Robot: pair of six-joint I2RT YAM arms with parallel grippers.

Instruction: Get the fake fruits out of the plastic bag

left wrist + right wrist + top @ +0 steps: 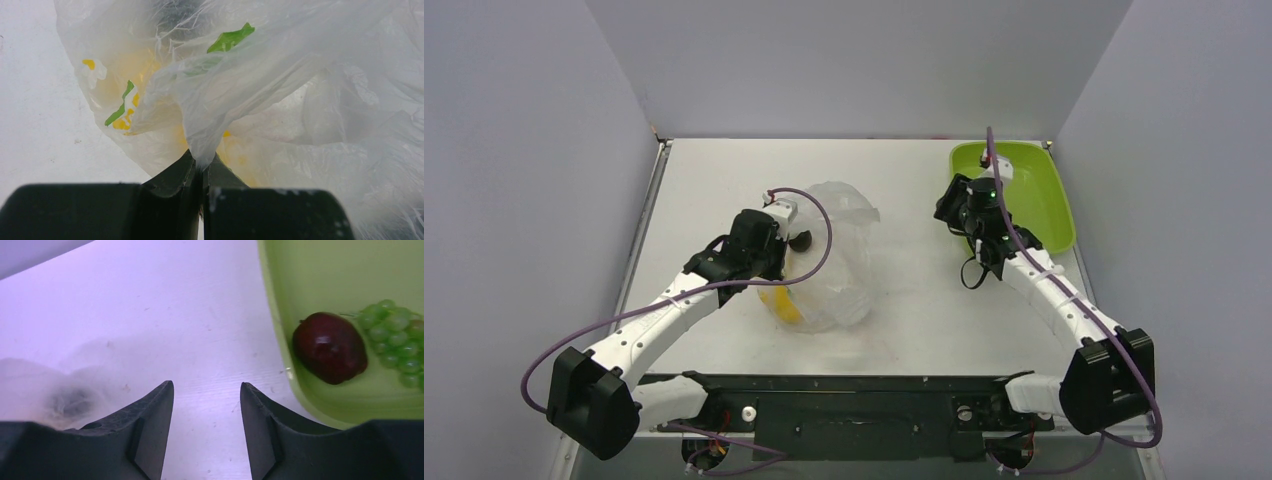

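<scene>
left claw (202, 170): clamped shut on a pinch of bag (240, 90) film; the fold comes straight out of the tips.
bag: bunched up right in front of the left claw, lying on the table (150, 315), well off to the left of the right claw (206, 385).
right claw: jaws apart, nothing between them, just bare table underneath.
tray (325, 270): just to the right of the right claw, with the red fruit (330, 347) and grapes (397, 340) side by side in it.
yellow fruit (782, 303): inside the bag, close beneath the left claw. Through the film it's only a yellow blur, so I can't count them.
bag feel: I reckon thin, crinkly, floppy and nearly weightless. It'll stretch and trail after the claw rather than hold a shape.
fruit feel: glossy and rounded, looks hard and light. My guess is it pops out of an off-centre pinch.
where I'd grab: the fruit across its middle, going in through the bag mouth rather than through the film. I can't see the mouth from here.
</scene>
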